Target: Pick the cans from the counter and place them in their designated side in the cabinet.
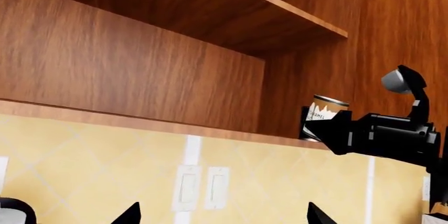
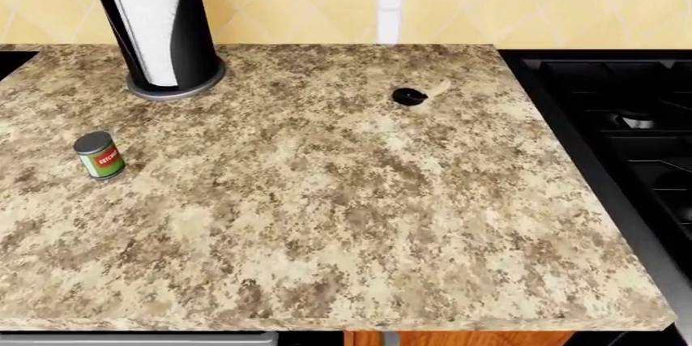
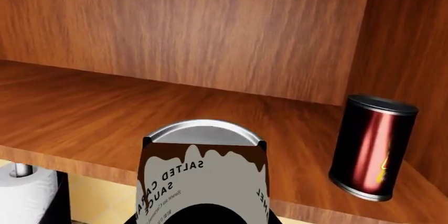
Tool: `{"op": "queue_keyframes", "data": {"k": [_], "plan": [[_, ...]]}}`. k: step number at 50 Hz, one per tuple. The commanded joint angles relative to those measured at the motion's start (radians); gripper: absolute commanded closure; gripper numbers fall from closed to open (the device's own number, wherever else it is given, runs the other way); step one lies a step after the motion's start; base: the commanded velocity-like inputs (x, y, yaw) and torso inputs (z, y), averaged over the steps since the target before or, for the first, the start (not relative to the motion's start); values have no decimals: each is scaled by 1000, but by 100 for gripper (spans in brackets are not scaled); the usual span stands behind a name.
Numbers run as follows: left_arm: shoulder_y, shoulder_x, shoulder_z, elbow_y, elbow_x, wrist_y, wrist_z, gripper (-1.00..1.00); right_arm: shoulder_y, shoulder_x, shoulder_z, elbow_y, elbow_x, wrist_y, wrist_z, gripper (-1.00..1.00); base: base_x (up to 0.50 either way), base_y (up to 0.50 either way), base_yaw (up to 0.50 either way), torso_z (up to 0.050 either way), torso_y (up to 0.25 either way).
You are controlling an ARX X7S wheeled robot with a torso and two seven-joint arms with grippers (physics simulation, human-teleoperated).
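Observation:
The short green can [image 2: 100, 155] with a red label stands upright on the speckled counter [image 2: 357, 224], near its left side; neither gripper shows in the head view. The white can [image 3: 203, 177] with a brown top band and grey lid is held upright in my right gripper [image 3: 203, 216], at the front edge of the cabinet's bottom shelf [image 3: 91, 114]. From the left wrist view that white can [image 1: 326, 113] sits in the right gripper [image 1: 334, 129] at the open wooden cabinet [image 1: 140, 61], right side. My left gripper [image 1: 224, 216] is open and empty below the cabinet.
A dark red can [image 3: 373, 148] stands on the shelf against the cabinet's right wall. A black paper towel holder [image 2: 157, 26] is at the counter's back left, a small black object [image 2: 409, 96] near the back, the black stove [image 2: 627, 143] at right. Wall switches [image 1: 201, 187] lie under the cabinet.

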Motion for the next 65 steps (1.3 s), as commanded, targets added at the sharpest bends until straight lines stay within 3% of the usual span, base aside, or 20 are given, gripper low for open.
{"op": "queue_keyframes", "data": {"k": [1, 49, 50, 65], "plan": [[5, -1, 3, 3, 5, 5, 6, -100, 8, 1, -5, -9, -2, -6, -5, 100, 238, -125, 0, 0, 0], [-5, -31, 17, 12, -19, 35, 5, -100, 8, 1, -5, -9, -2, -6, -5, 100, 206, -25, 0, 0, 1], [-7, -32, 18, 12, -22, 36, 3, -100, 8, 1, -5, -9, -2, -6, -5, -100, 0, 0, 0, 0, 0], [23, -29, 5, 17, 9, 35, 32, -100, 8, 1, -5, -9, -2, -6, -5, -100, 0, 0, 0, 0, 0]]}}
